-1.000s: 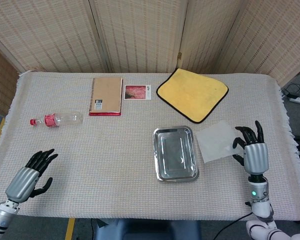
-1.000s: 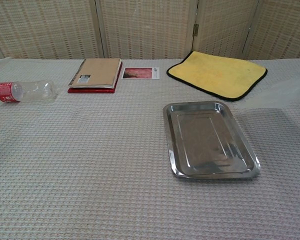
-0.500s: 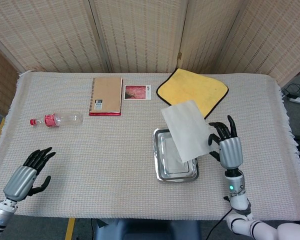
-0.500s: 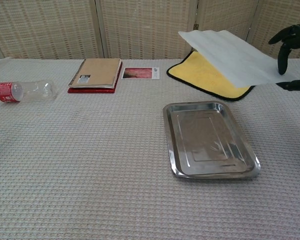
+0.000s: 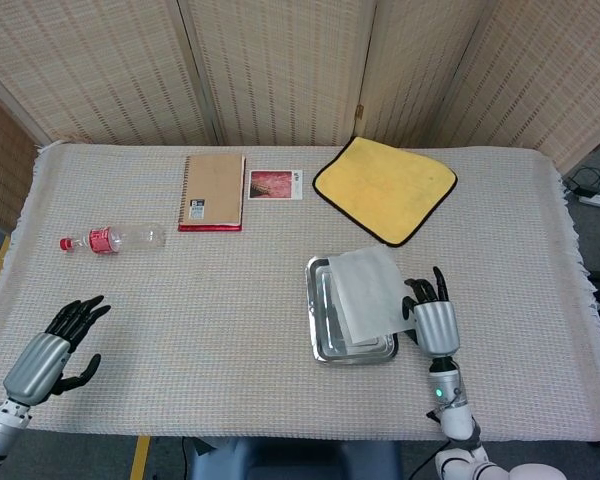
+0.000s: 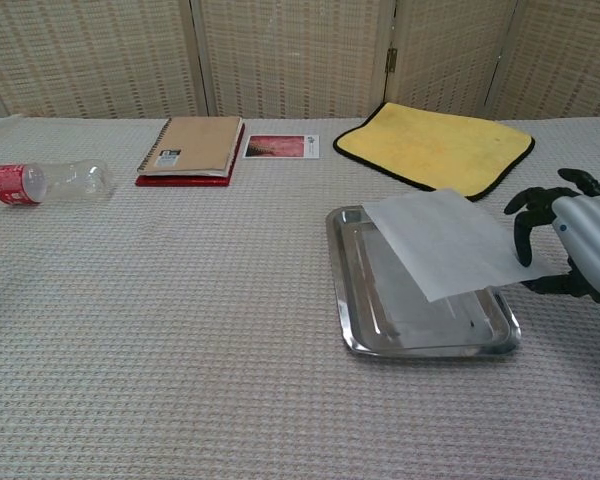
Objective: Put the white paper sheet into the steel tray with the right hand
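**Right hand holding paper over tray**

Right hand (image 5: 432, 318) sits at the tray's right edge, gripping the white paper sheet (image 5: 369, 290) by its right border; fingers (image 6: 525, 218) show dark against the paper in the chest view. Sheet extends leftward from the hand, tilted over the steel tray (image 5: 321, 330), covering most of its right portion; its left part appears to reach into the tray, though contact cannot be confirmed. Beyond the hand, further up the tabletop (image 5: 230, 320), lies a yellow cloth (image 5: 385, 188). Well to the hand's left are a photo card (image 5: 275, 184), a brown notebook (image 5: 212, 191) and a plastic bottle (image 5: 115, 239) on its side. Left hand (image 5: 52, 352) hovers at the near left corner, released, fingers apart, holding nothing.
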